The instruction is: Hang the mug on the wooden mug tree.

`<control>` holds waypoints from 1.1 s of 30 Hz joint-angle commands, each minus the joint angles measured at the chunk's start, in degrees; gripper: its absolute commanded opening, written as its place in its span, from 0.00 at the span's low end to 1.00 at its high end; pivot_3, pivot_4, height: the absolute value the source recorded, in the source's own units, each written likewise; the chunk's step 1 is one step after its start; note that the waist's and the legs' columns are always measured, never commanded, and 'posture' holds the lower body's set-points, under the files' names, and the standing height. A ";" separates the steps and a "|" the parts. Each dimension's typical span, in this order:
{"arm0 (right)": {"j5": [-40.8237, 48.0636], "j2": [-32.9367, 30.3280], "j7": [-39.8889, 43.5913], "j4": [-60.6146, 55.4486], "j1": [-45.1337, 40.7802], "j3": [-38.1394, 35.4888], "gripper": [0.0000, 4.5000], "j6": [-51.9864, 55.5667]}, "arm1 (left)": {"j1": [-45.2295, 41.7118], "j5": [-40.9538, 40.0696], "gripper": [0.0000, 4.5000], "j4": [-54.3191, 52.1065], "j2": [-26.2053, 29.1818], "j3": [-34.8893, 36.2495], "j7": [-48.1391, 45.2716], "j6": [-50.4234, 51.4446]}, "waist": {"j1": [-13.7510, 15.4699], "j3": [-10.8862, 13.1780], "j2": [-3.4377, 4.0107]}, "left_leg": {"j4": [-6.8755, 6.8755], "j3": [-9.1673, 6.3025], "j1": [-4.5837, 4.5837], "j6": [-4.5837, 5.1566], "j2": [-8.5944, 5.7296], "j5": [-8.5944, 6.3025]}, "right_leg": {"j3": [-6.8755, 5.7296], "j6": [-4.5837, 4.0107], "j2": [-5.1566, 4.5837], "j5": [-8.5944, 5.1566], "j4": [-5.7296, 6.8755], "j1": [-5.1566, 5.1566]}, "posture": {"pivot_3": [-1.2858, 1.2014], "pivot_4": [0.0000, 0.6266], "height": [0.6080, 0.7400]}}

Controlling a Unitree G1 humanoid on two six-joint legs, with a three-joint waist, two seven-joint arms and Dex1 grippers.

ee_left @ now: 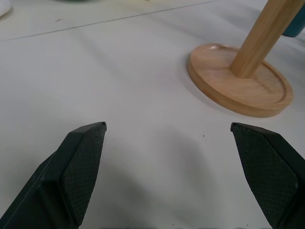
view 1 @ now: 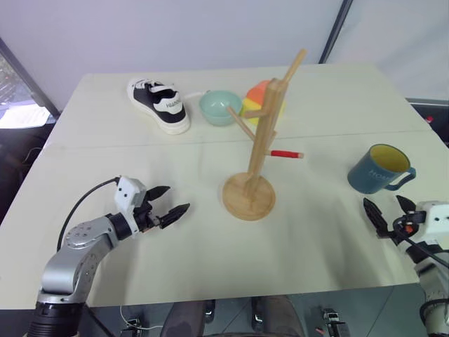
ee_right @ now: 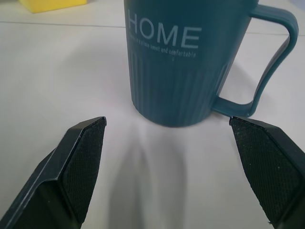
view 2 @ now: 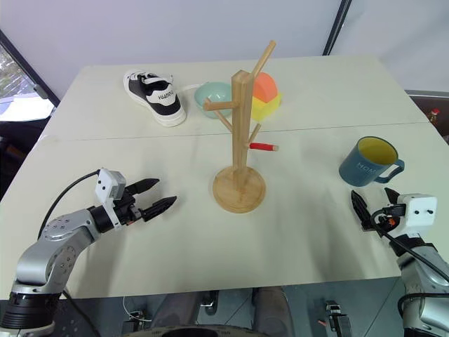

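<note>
Both grippers hover spread and empty in the head view: left gripper left of the wooden mug tree, right gripper near the mug, standing upright right of it. Right wrist view: mug ahead, ungrasped. Nothing hung yet.

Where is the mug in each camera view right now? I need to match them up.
Left eye: the mug stands upright at the right edge of the table, right of the wooden mug tree.
Right eye: the mug is at the right, again right of the tree.
Left wrist: only a teal sliver at the upper right corner, likely the mug, behind the tree's post.
Right wrist: the mug is centred ahead, handle to one side.
Shared landmark: the tree's round base.
</note>
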 commanded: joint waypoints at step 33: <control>-3.02 -4.09 -3.27 11.90 -5.96 -2.53 0.96 -6.76 | -3.20 -4.22 1.00 -17.14 5.59 -15.00 -13.29 0.00 | -0.02 -0.03 0.10 | 0.03 0.08 0.02 0.01 -0.01 0.01 | 0.01 -0.14 0.01 0.08 -0.01 0.02 | 0.52 0.24 0.97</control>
